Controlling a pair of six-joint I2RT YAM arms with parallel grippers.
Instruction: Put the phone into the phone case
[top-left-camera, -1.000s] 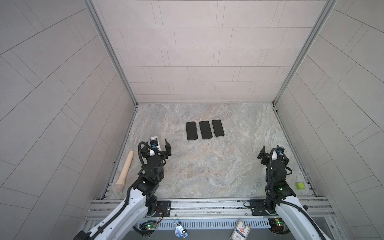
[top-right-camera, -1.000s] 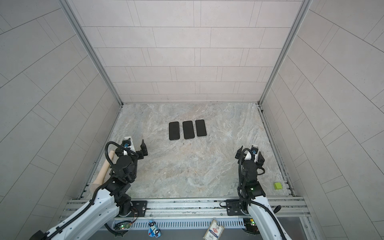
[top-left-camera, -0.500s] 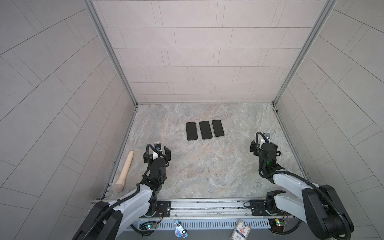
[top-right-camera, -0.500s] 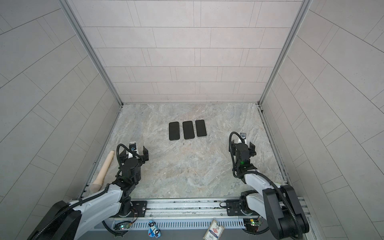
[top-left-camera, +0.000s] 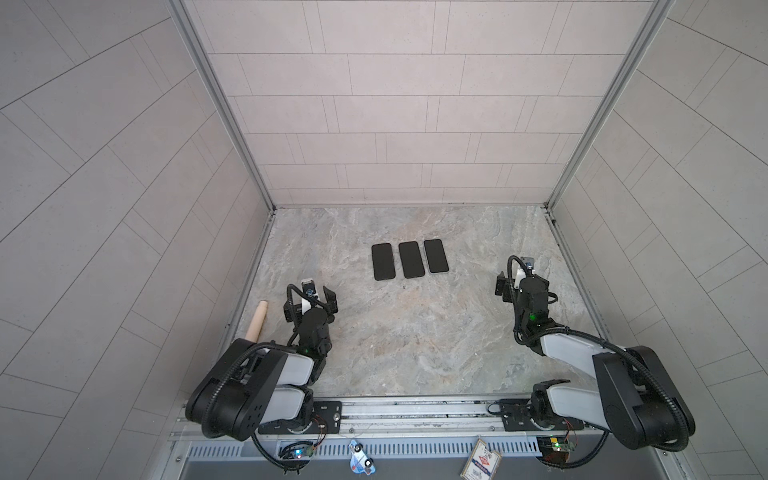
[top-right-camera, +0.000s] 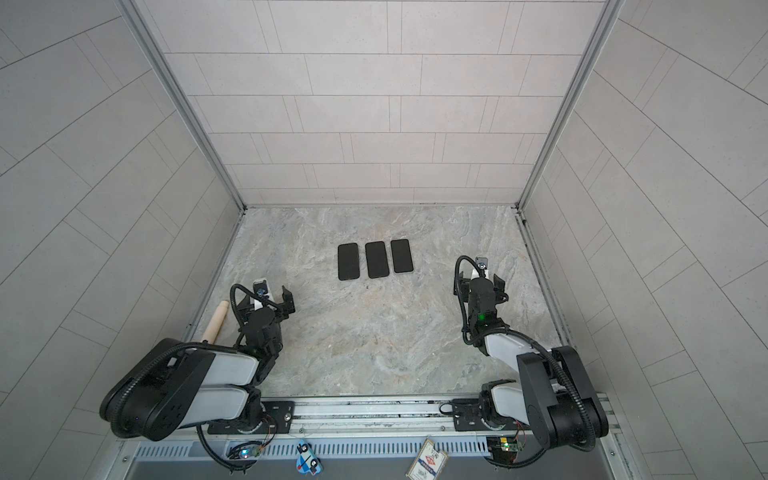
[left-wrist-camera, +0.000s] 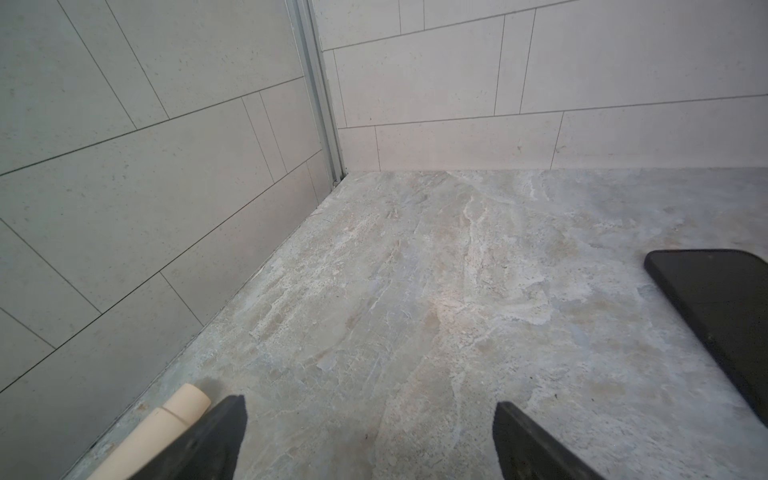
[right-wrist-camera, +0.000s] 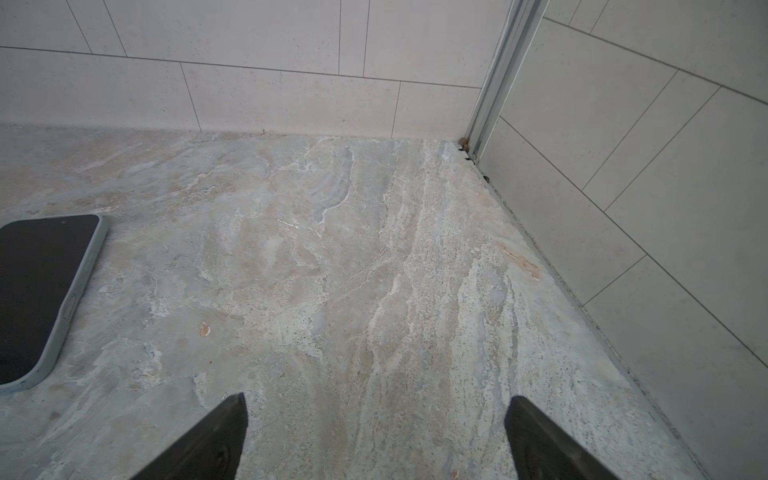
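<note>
Within the last second both arms have dropped low and reached forward over the marble desk (top-left-camera: 415, 353); I judge the approach begun, nothing touched.

Two claws, left claw (left-wrist-camera: 370, 405) and right claw (right-wrist-camera: 376, 401), both spread wide, empty.

One wooden dowel (top-left-camera: 255, 320) lies by the left wall.

Three dark phone-shaped slabs (top-left-camera: 411, 259) lie side by side mid-desk. The rightmost shows a pale case rim (right-wrist-camera: 81, 286). I cannot tell which is the bare phone.

Marbled tabletop (top-left-camera: 415, 345). Carries three dark phone-sized slabs (top-left-camera: 411, 259), side by side, toward twelve o'clock. Bears a pale dowel (top-left-camera: 256, 320) at nine o'clock.
</note>
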